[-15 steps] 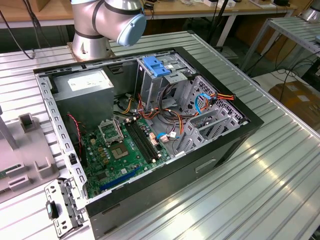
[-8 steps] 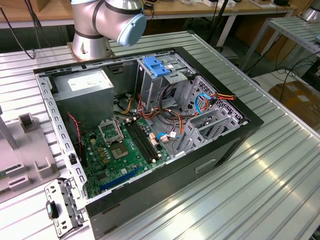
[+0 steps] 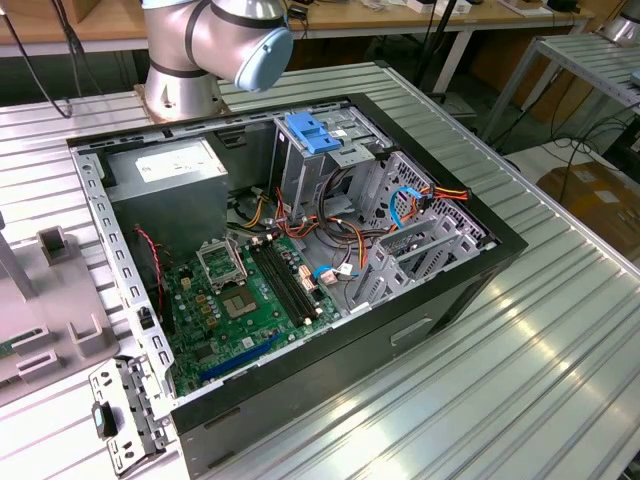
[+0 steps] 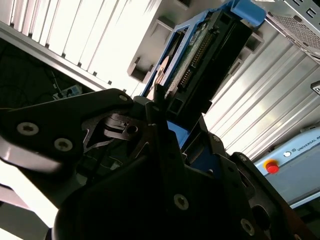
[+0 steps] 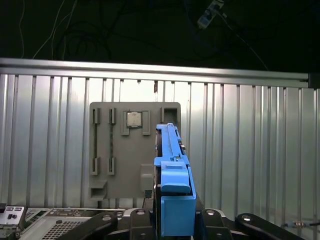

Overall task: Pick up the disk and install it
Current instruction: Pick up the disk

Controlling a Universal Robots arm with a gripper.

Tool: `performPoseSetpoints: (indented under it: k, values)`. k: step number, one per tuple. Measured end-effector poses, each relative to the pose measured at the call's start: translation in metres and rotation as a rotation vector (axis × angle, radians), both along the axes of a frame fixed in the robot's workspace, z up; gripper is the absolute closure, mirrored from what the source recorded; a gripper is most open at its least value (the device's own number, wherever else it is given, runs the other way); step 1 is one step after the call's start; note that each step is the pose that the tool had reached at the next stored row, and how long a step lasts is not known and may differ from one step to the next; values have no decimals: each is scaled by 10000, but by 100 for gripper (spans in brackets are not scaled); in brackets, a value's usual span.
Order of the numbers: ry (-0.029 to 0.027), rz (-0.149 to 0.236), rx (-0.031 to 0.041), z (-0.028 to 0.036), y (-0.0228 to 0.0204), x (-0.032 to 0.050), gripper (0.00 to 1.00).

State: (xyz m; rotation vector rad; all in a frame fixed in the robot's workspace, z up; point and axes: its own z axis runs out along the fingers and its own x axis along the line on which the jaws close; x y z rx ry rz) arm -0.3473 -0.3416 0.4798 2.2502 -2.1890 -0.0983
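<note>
I hold the disk (image 5: 174, 180) clamped in my gripper (image 5: 172, 220) over the tray (image 5: 132, 155) (pick done); installing calls for squaring it to the cage (image 3: 290, 165).

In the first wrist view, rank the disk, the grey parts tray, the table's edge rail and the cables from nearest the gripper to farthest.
1. The disk, held in the gripper itself.
2. The grey parts tray, flat on the table behind the disk.
3. The table's edge rail, past the tray.
4. The cables, in the dark area beyond the table.
</note>
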Motion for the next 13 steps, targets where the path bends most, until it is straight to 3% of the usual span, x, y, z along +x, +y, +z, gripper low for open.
performPoseSetpoints:
  k: [13]
  values:
    - [1,0,0,0,0,160,63]
